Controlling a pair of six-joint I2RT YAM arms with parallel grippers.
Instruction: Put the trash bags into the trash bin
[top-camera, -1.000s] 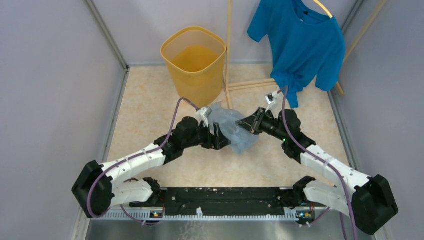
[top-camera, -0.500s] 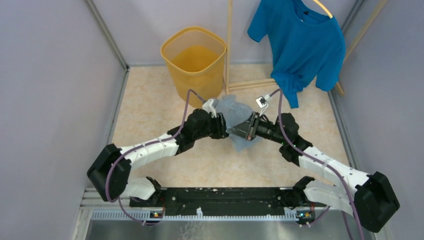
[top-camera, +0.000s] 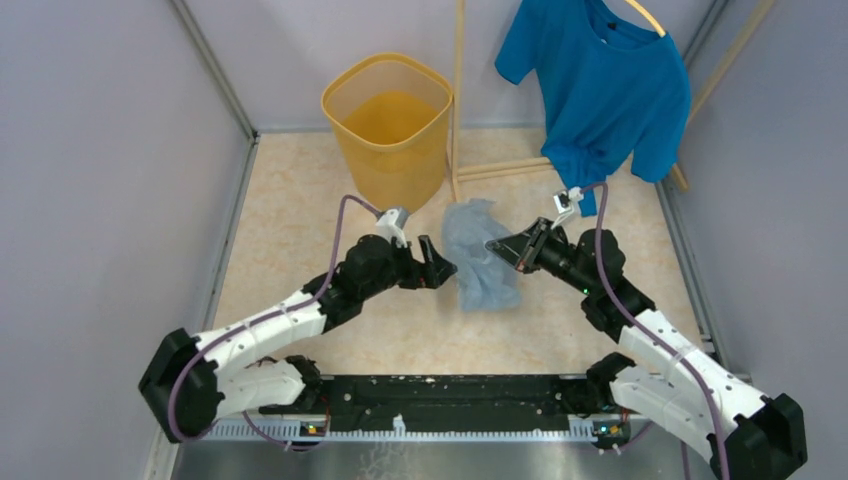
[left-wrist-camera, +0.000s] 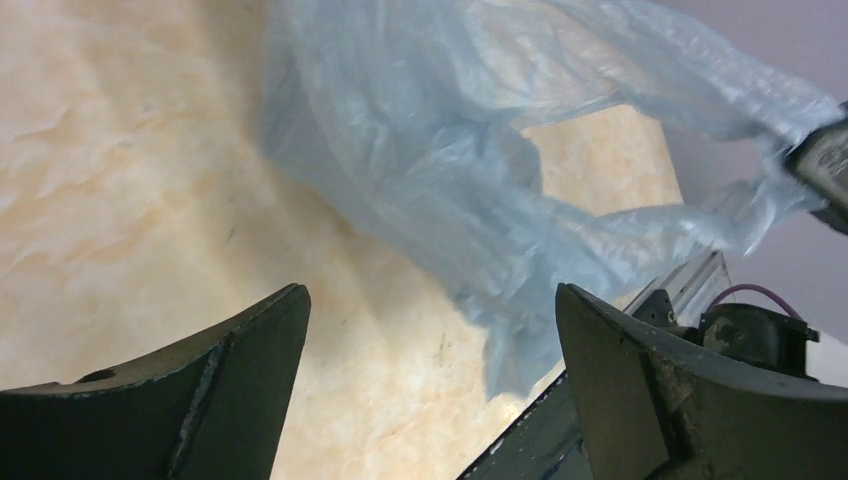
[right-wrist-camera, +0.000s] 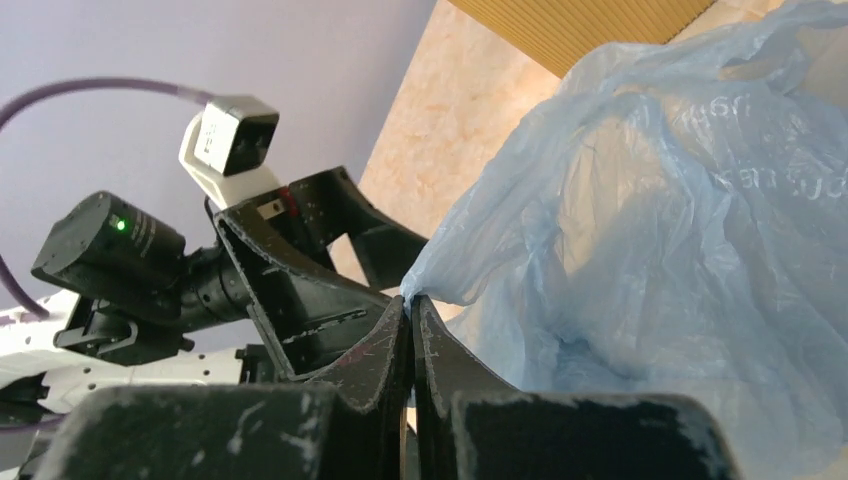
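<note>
**Top external view.** I see the left gripper (top-camera: 438, 262) with its jaws spread wide and nothing between them. It sits just left of the trash bag (top-camera: 482, 258). The bag is a crumpled, pale blue film hanging from the right gripper over the beige marbled table (top-camera: 290, 230), between the two arms. The right gripper (top-camera: 493, 245) has its jaws pressed together at the bag's right edge. The trash bin (top-camera: 395, 165) stands upright at the far side of the table, beyond the bag and apart from it. Its yellow-orange interior holds no bag. A bright blue T-shirt (top-camera: 600, 85) hangs on a wooden rack (top-camera: 458, 100) at the far right.

**Left wrist view.** Both dark fingers (left-wrist-camera: 200, 390) of the left gripper (left-wrist-camera: 430, 295) frame a broad gap. The trash bag (left-wrist-camera: 450, 170) hangs ahead of that gap, lifted off the table (left-wrist-camera: 120, 180). I see no film touching either finger. One corner of the bag stretches up to the right gripper (left-wrist-camera: 825, 165) at the frame's right edge.

**Right wrist view.** The right gripper (right-wrist-camera: 410, 305) is closed, with a corner of the trash bag (right-wrist-camera: 680, 230) pinched between its tips. The rest of the film billows to the right. Beyond it stands the left gripper (right-wrist-camera: 300, 260), jaws apart, with its white wrist camera (right-wrist-camera: 228, 140) above. The ribbed wall of the trash bin (right-wrist-camera: 590, 25) shows at the top edge, behind the bag.
</note>
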